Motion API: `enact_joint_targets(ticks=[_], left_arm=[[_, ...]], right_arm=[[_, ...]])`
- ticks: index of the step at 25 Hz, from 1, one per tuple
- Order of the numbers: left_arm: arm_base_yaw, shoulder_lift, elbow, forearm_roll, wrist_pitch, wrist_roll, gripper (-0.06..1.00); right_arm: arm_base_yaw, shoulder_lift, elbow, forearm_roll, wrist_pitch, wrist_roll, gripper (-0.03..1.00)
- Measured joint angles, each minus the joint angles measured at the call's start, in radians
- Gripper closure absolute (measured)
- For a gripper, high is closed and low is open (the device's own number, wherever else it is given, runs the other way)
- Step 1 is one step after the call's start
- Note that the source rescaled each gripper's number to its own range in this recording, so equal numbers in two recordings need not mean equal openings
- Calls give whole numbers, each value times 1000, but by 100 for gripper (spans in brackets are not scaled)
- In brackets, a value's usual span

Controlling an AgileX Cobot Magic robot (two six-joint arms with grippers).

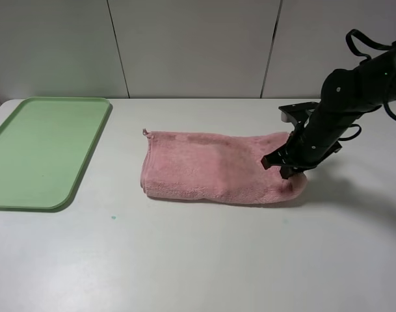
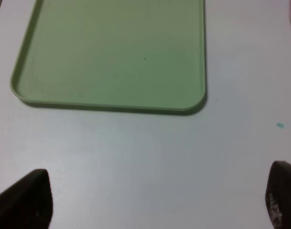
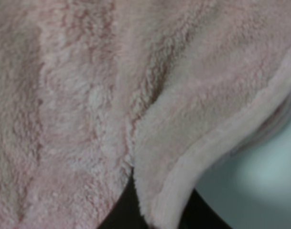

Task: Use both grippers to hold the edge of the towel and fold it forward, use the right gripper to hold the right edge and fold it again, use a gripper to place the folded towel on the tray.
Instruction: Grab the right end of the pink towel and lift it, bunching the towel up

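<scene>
Towel [image 1: 211,168], pink and fluffy, lies folded into a long band across the middle of the white tabletop [image 1: 198,260]. Its length runs side to side, and a small loop [image 1: 145,132] stands out at its far left corner. Right claw [image 1: 285,168] is down at the band's right end, its black arm reaching in from the right. The close view from that wrist shows the stitched hem [image 3: 217,143] curling up between dark fingers [image 3: 119,212], so the claw is pressed together and pinching the towel at its right edge. That end looks slightly bunched, while the rest of the band lies flat. Light green tray [image 1: 41,149] rests on the tabletop to the left, well apart from the towel, its long side running away from the viewer. Left claw [image 2: 157,195] is outside the high view. Its own wrist camera shows both black fingers [image 2: 26,200] spread wide with nothing between them, hanging above bare tabletop near a rounded corner of the tray. A small teal speck [image 1: 113,217] marks the tabletop between tray and towel, toward the front.
</scene>
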State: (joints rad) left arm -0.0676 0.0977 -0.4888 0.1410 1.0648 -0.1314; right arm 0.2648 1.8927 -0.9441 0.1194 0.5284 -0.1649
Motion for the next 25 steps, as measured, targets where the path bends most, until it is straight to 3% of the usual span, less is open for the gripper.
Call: enact_joint_targets(ticks=[11,25], left_arm=[[0,0,0,0,0,0,7],[0,0,0,0,0,0,7]], right_arm=[[-96,-230,196,-72,21,31,91],[-211,-469,206,-229,231,102,91]])
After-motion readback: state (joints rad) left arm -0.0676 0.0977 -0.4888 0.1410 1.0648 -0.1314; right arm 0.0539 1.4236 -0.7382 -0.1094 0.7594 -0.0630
